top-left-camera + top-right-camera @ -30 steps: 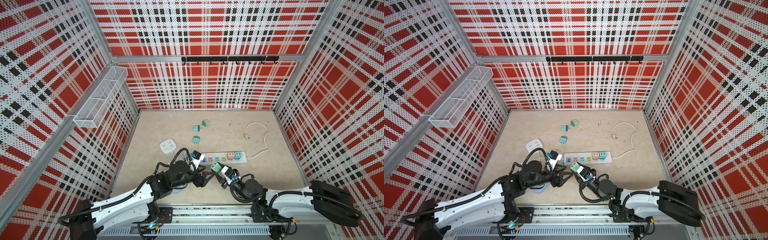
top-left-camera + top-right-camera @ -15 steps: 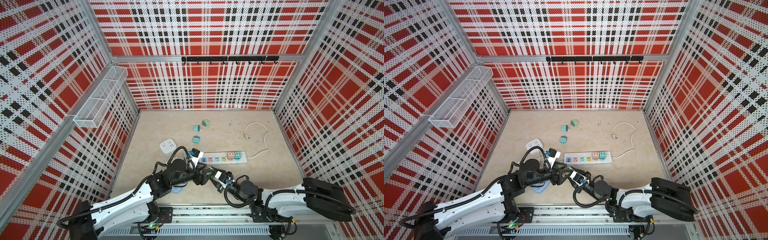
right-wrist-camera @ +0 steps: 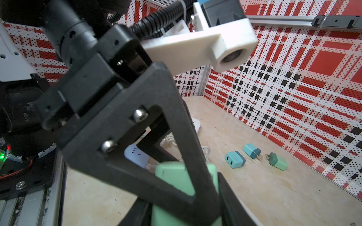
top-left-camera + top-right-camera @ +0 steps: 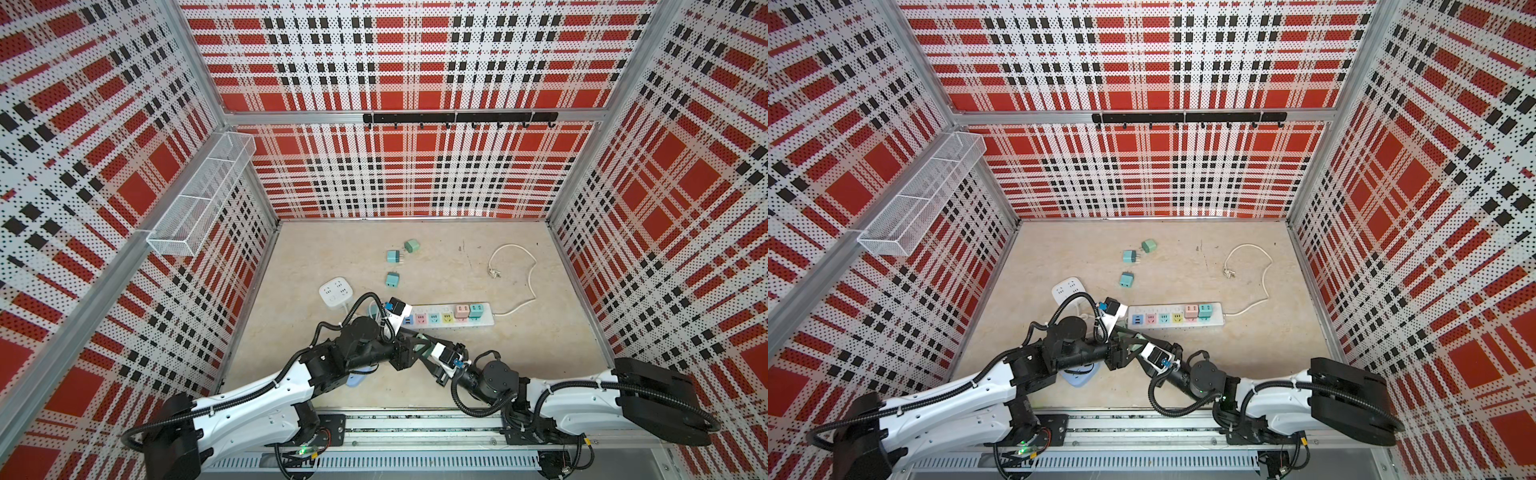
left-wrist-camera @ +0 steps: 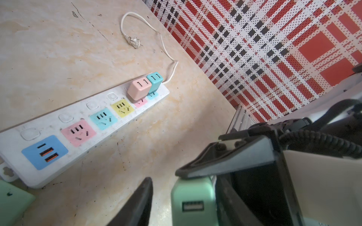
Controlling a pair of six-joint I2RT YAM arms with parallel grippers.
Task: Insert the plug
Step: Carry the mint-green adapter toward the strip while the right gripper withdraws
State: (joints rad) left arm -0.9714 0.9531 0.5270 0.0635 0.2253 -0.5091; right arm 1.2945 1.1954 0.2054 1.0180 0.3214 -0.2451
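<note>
Pinched between right gripper (image 3: 182,213) jaws: green plug (image 5: 193,201). Straddled too by left gripper (image 5: 182,205), jaws spread, one finger (image 5: 137,203) just clear of it. Ahead of both pairs: power strip (image 5: 84,125).

Beige marbled tabletop (image 4: 519,353); white power strip (image 4: 434,318) lies crosswise toward the front; its cord (image 4: 533,286) loops back to a loose wall plug (image 4: 494,273); behind the strip, green adapter (image 4: 411,246) near first teal adapter (image 4: 392,256); second teal adapter (image 4: 391,280) nearer the strip; square socket block (image 4: 336,291) at left.
</note>
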